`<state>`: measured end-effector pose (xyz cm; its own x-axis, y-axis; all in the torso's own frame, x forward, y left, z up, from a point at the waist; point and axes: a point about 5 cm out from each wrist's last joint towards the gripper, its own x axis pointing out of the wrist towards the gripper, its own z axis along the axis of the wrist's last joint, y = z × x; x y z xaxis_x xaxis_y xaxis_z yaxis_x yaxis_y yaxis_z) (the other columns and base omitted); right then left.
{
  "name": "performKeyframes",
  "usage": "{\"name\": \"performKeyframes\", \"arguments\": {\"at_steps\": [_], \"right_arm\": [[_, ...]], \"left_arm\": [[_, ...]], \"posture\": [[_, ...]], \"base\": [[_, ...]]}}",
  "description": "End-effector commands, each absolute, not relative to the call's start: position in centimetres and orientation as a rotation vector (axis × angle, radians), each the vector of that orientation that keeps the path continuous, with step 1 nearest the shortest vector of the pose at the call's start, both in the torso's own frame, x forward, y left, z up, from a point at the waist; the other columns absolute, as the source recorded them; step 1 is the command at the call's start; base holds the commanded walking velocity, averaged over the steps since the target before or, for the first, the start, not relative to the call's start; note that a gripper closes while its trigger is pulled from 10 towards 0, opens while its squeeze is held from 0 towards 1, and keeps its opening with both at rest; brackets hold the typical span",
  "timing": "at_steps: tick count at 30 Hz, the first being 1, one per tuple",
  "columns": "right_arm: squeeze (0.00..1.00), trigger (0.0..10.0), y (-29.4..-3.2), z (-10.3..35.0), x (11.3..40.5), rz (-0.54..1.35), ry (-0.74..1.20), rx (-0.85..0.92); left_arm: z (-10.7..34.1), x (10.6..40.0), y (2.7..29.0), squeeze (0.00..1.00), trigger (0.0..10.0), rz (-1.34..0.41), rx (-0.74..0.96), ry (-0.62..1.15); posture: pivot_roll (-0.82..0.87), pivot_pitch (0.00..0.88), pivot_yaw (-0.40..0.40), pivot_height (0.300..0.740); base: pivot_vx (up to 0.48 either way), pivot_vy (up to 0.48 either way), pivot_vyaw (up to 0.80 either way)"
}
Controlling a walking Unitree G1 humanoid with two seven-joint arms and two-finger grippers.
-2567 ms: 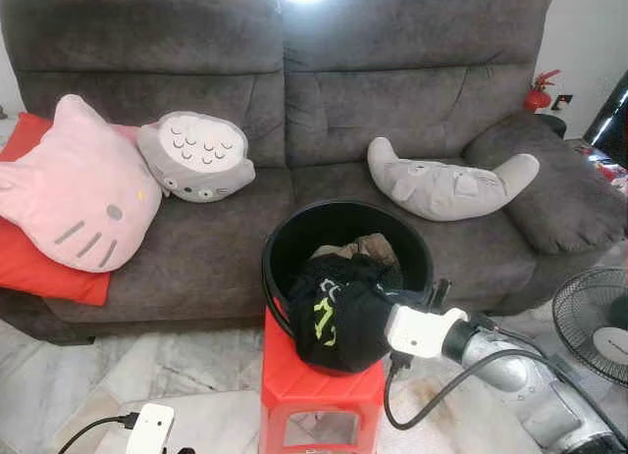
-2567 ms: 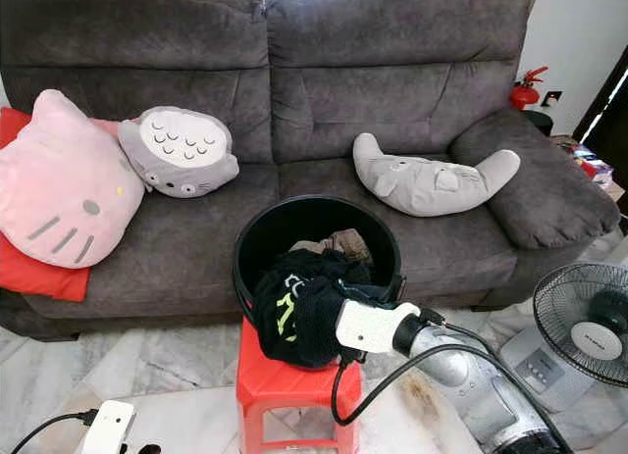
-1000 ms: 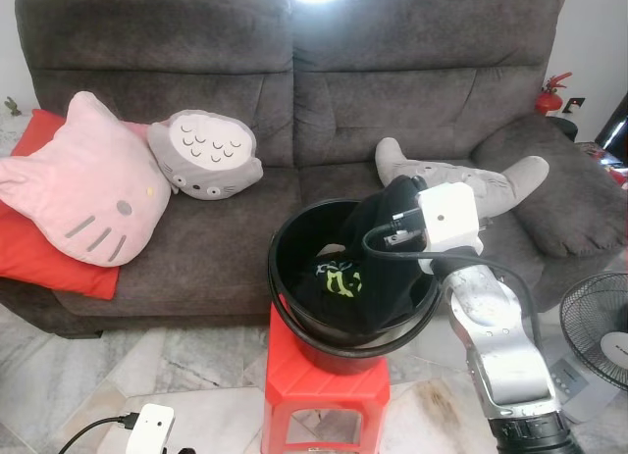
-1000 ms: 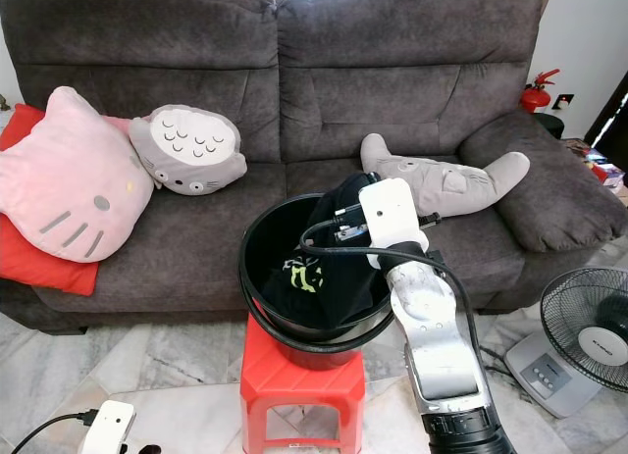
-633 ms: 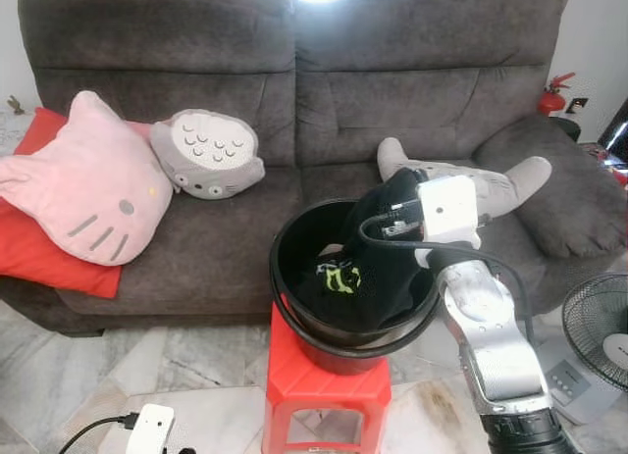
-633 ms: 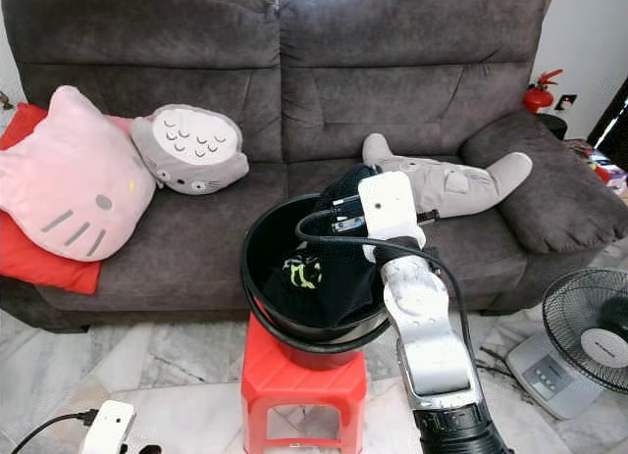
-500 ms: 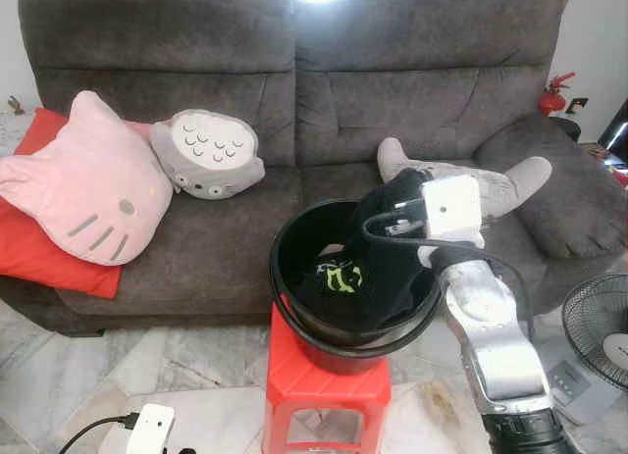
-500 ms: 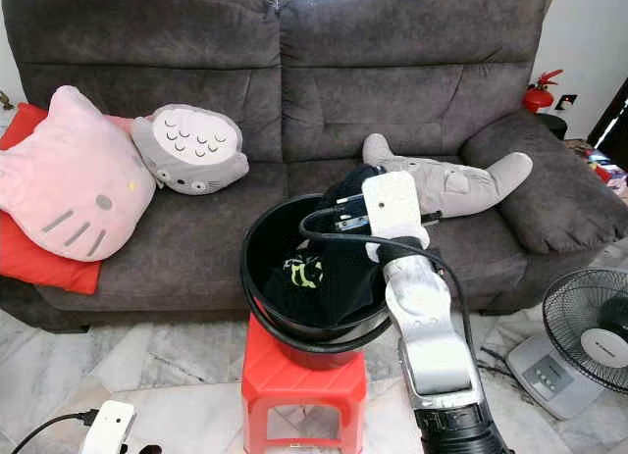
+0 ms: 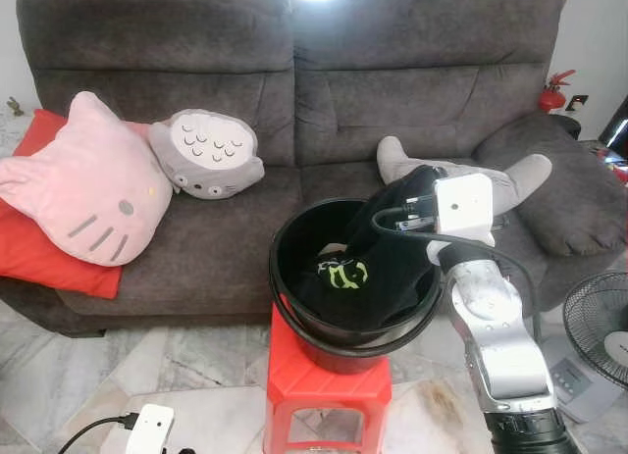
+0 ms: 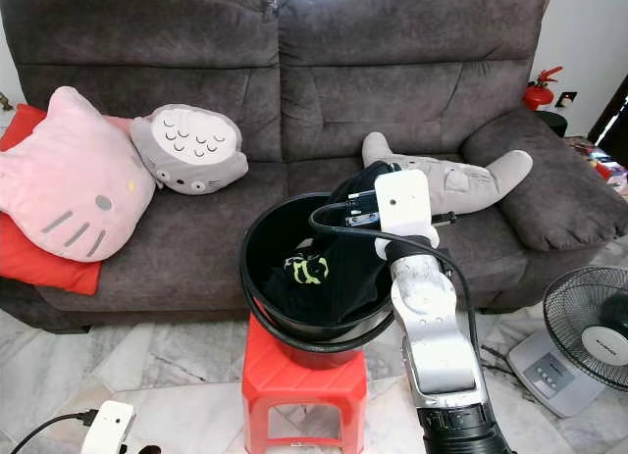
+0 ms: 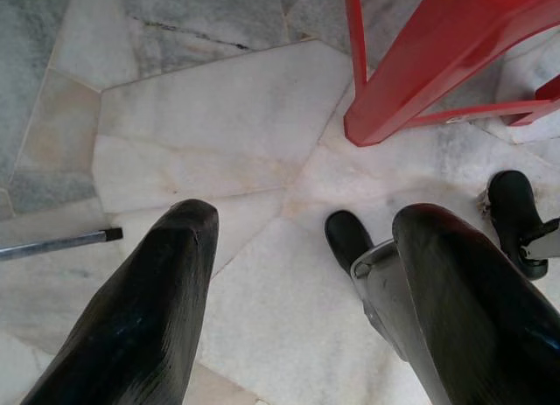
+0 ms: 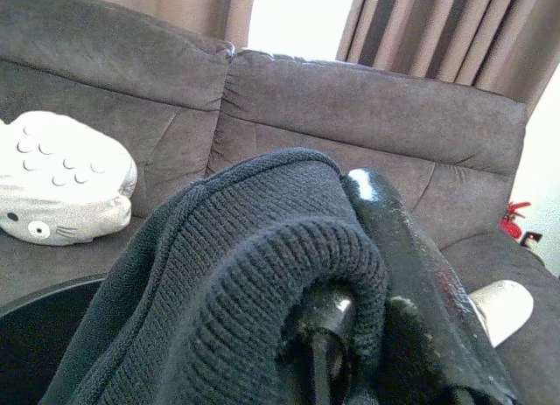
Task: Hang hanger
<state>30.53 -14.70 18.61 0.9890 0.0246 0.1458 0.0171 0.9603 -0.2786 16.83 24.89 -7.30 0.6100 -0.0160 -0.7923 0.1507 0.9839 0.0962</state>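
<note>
Right pincer lifting a black garment out of the bucket; no hanger can be made out.

The right pincer (image 12: 350, 335) is clamped on a fold of the black garment (image 10: 329, 268), holding it up over the far right rim of the black bucket (image 10: 257, 302), while the rest of the cloth, with its green print, hangs down inside. The bucket stands on a red stool (image 10: 294, 371) on the marble floor (image 10: 147, 356), just in front of a dark grey sofa (image 10: 392, 81). On the sofa lie a pink cat cushion (image 10: 64, 175), a round grey cushion (image 10: 186, 150) and a long grey cushion (image 10: 471, 179). A fan (image 10: 587, 341) stands at the right. The left pincer (image 11: 293, 274) hangs low over the floor beside the stool's leg, its fingers wide apart and holding nothing.
</note>
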Motion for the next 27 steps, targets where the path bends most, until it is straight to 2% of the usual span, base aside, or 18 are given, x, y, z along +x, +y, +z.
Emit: {"name": "performKeyframes", "arguments": {"at_steps": [1, 10, 27], "right_arm": [[0.00, 10.0, -15.16, 19.06, 30.42, -0.019, -0.169, -0.288], [0.00, 10.0, -15.30, 18.89, 30.42, -0.024, -0.162, -0.295], [0.00, 10.0, -15.04, 18.93, 30.41, -0.011, -0.171, -0.308]], "left_arm": [[-7.47, 16.23, 25.18, 0.00, 10.0, -0.103, 0.170, 0.927], [-7.56, 16.08, 25.10, 0.00, 10.0, -0.101, 0.166, 0.929], [-7.51, 16.09, 25.24, 0.00, 10.0, -0.100, 0.168, 0.927]], "posture": [[-0.25, 0.000, 0.014, 0.740], [-0.25, 0.000, 0.009, 0.740], [-0.25, 0.000, 0.014, 0.740]], "base": [[0.000, 0.000, 0.00], [0.000, 0.000, 0.00], [-0.258, 0.000, 0.00]]}}
